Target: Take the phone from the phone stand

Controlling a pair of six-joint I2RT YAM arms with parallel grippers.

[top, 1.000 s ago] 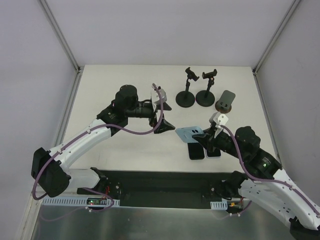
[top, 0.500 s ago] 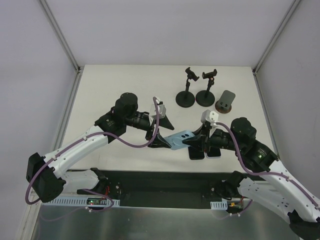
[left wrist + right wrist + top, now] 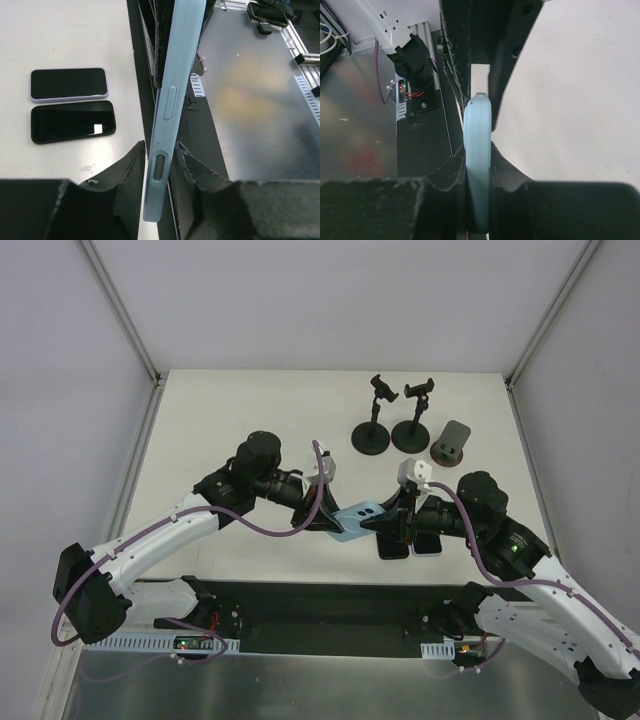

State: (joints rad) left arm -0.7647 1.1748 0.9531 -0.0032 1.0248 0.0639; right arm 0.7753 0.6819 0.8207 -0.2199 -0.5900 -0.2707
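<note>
White counter point(image 3: 200, 420) inside pale walls carries two black phone stands point(image 3: 371, 438) at its far side. Both arms reach inward; left gripper point(image 3: 326, 523) and right gripper point(image 3: 386, 523) are each clamped on opposite ends of the blue phone point(image 3: 356, 517), held above the counter centre, apart from the stands

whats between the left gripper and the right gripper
The light blue phone, with the left gripper on one end and the right gripper on the other; top view.
</note>
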